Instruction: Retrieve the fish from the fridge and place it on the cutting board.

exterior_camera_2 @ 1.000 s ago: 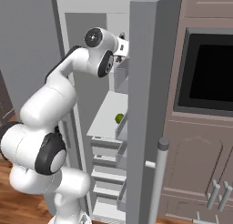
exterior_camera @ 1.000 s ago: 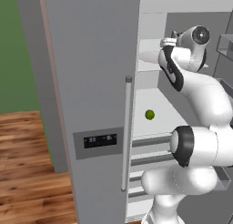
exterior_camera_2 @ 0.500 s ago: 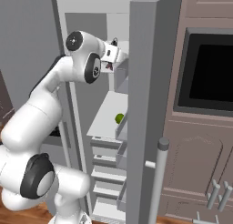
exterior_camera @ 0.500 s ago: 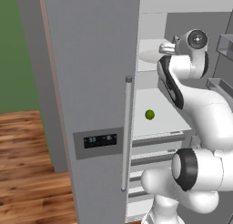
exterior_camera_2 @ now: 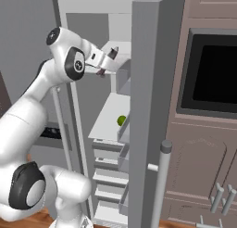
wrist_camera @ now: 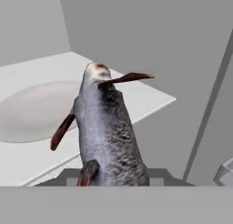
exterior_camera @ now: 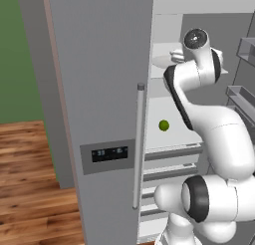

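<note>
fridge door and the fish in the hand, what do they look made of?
Fridge door: looks like brushed or painted metal, going by its flat, matte grey-silver face with no sharp reflections; could be coated plastic. Fish: looks organic, its mottled grey skin speckled darker on one flank, with thin red-brown fins and a pale end. It is held in the hand.

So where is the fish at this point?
The fish is held in the jaws, in the hand view, above the upper shelf of the open fridge, beside a white plate.
</note>
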